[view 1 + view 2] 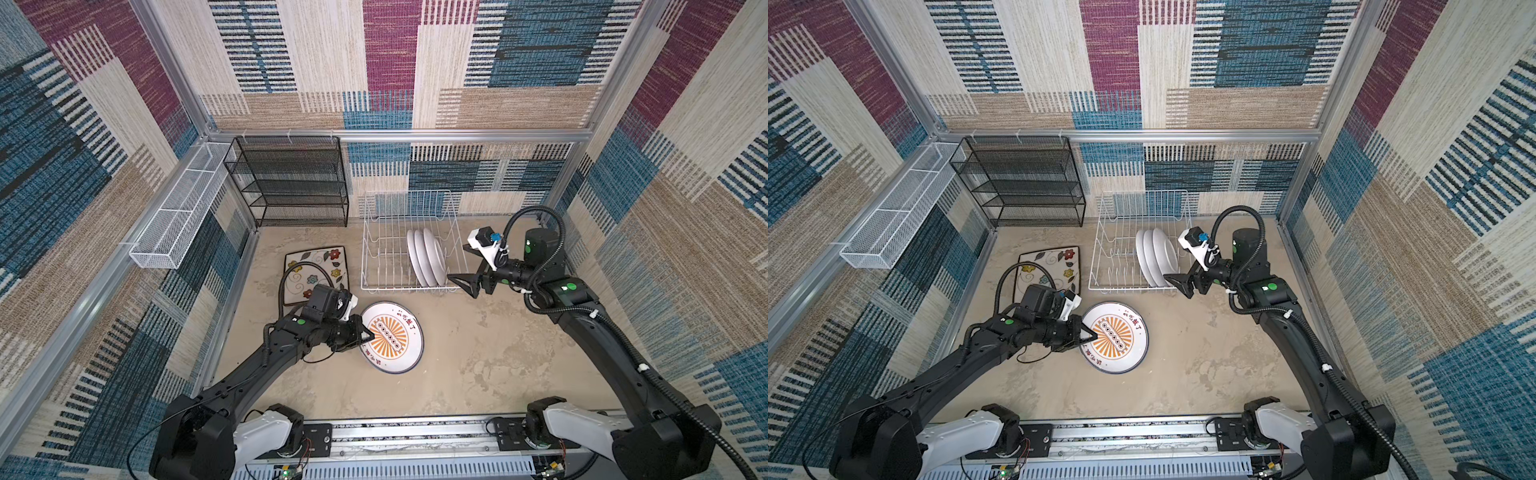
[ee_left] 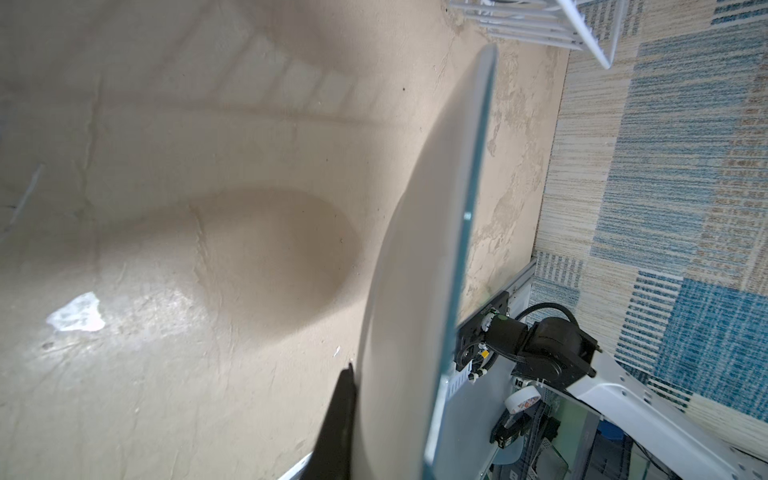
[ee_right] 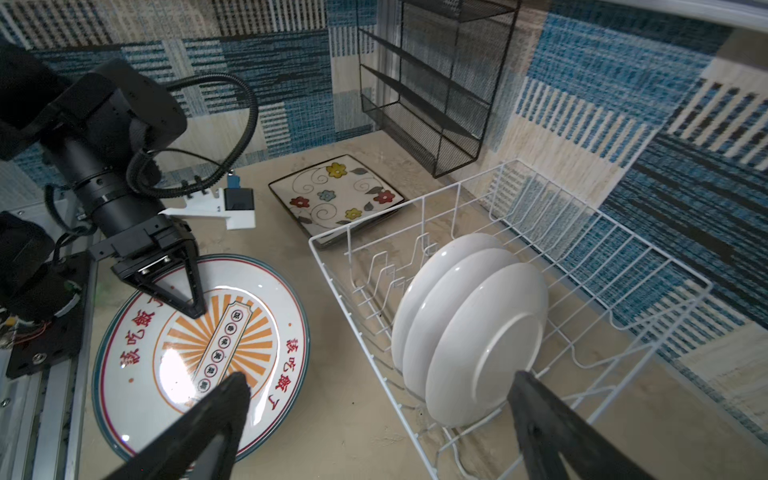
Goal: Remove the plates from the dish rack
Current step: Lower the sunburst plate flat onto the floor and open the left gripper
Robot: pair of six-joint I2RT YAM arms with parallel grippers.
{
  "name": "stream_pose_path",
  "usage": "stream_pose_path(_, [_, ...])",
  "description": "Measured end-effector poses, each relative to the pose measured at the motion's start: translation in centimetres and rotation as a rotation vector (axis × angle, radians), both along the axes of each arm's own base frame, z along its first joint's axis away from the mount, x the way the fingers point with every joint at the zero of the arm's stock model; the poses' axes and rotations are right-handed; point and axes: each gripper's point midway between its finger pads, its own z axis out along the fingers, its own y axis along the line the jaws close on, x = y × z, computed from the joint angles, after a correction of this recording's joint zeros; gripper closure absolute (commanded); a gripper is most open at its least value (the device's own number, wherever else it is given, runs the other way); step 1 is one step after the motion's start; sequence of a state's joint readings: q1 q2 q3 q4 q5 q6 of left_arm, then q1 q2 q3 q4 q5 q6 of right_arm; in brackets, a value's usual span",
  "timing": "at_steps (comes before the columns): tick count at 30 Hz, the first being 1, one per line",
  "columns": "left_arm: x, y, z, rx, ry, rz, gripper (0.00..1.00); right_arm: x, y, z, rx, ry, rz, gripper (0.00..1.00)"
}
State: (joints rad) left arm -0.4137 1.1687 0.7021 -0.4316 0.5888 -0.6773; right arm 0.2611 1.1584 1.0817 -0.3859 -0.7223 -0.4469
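Note:
My left gripper (image 1: 366,335) (image 1: 1087,335) is shut on the rim of a round white plate (image 1: 395,337) (image 1: 1117,337) (image 3: 216,345) with an orange printed centre, held low over the table. In the left wrist view this plate (image 2: 415,291) shows edge-on beside one black finger (image 2: 338,419). Three round white plates (image 1: 426,257) (image 1: 1156,257) (image 3: 469,324) stand upright in the white dish rack (image 1: 407,192) (image 1: 1142,193) (image 3: 582,216). My right gripper (image 1: 460,268) (image 1: 1183,268) (image 3: 380,380) hangs open at the rack's front right corner, holding nothing. Square flowered plates (image 1: 316,270) (image 1: 1050,266) (image 3: 336,197) lie stacked left of the rack.
A black mesh shelf unit (image 1: 291,183) (image 3: 432,95) stands against the back wall. A long white mesh basket (image 1: 174,220) hangs on the left wall. Patterned walls close in three sides, and the arms' metal rail (image 1: 395,436) runs along the front.

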Motion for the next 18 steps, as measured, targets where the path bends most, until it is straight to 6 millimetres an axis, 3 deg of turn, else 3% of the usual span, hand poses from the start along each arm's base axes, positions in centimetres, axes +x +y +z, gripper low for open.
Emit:
stream_pose_path(11, [-0.1,-0.2,-3.8,-0.001,0.034,-0.007,0.99,-0.8,1.8,-2.7,-0.088,0.025,0.068,0.01])
stream_pose_path(18, [0.7,-0.5,-5.2,-0.001,0.037,-0.004,0.9,-1.1,1.7,-4.3,-0.141,0.049,0.068,0.01])
